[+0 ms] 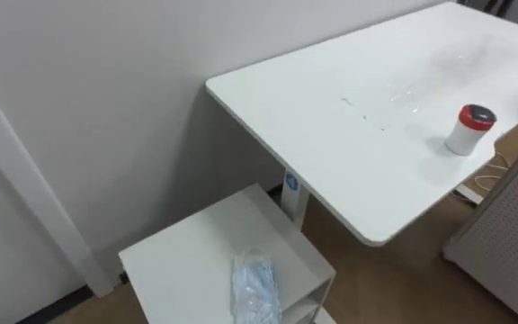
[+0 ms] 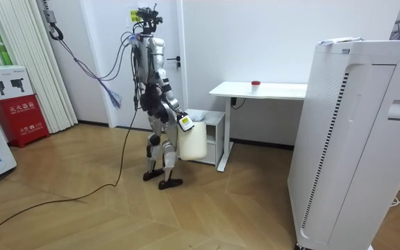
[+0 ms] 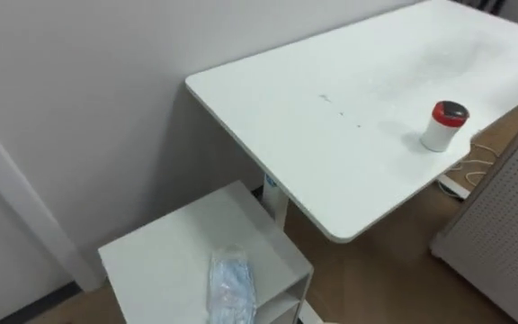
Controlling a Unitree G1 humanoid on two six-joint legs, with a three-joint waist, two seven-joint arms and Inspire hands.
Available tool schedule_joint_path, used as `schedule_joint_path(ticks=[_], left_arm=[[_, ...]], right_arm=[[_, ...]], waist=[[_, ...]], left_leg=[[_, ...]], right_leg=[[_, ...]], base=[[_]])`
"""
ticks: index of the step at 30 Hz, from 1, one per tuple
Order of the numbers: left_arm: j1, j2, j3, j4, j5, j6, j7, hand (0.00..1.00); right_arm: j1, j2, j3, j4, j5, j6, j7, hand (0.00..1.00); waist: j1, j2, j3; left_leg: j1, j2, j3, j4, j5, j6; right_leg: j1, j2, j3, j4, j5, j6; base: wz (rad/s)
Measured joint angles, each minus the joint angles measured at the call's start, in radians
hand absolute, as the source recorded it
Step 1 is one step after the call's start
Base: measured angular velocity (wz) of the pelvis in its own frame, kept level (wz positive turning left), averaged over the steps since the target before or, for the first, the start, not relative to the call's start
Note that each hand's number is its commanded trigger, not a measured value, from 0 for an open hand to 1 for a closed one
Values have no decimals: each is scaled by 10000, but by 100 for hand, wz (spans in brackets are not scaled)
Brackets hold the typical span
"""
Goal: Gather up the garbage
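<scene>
A red-lidded white pot (image 1: 468,129) stands shut near the nearer edge of the desk (image 1: 331,126). I cannot see inside it, nor inside the white bin (image 2: 193,144) at the robot's side. The garbage, a crumpled clear-and-blue plastic bag (image 1: 257,286), lies on top of the low white shelf unit (image 1: 183,256), which stands just beside the desk's corner. Open wood floor (image 2: 242,201) separates the robot from a tall white appliance (image 2: 353,139). In the room view the right hand (image 2: 183,122) is at the bin's top; I cannot tell how its fingers stand.
</scene>
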Motion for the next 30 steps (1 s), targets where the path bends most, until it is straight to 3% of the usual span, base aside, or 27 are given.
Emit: schedule_joint_path(ticks=[7, 9, 14, 18, 22, 25, 30], left_arm=[[-198, 233, -289, -864, 147, -1114, 1400, 0], [-352, 247, -296, -852, 137, -1217, 1603, 0], [-592, 450, -689, -645, 167, -1365, 1963, 0], [-983, 508, -1177, -241, 203, -1418, 2138, 0], [-1975, 520, -1828, 550, 113, -1534, 2213, 0], [-2585, 510, -1883, 1003, 117, -1739, 2237, 0], [-3362, 483, -2280, 1781, -219, -1850, 2224, 0]], right_arm=[[-85, -37, 93, 17, -78, -181, 213, 100], [-211, -36, 98, 100, -90, -196, 264, 100], [-552, -46, 200, 207, -185, -316, 410, 100], [-1176, -124, 464, 684, -173, -332, 393, 100], [-1770, -365, 1066, 774, -157, -432, 316, 100], [-1984, -362, 1298, 756, -131, -612, 266, 100], [-2101, -360, 1685, 451, 227, -574, 269, 100]], waist=[[-133, -18, 42], [-183, -67, 136], [-308, -132, 152], [-451, 33, 249], [-564, 269, 389], [-706, 262, 412], [-1070, 241, 487]], left_leg=[[287, 25, 22, -440, 53, -79], [246, 6, 25, -439, 53, -78], [-386, -55, 142, -338, 62, -62], [-1163, -46, 210, 244, 70, -44], [-1989, -27, 335, 693, 69, -43], [-2481, -10, 520, 854, 68, -43], [-3086, 9, 519, 1110, 53, -18]], right_leg=[[99, 91, -6, -142, -2, 1], [44, 70, -12, -120, -5, 5], [-601, 55, 40, -76, -2, 2], [-1240, -13, 82, 194, 20, -32], [-2091, -45, 292, 566, 67, -82], [-2789, -117, 419, 1020, 80, -112], [-3405, -105, 560, 1175, 203, -310]], base=[[-7], [0], [-8], [-1], [-7], [-12], [-8]])
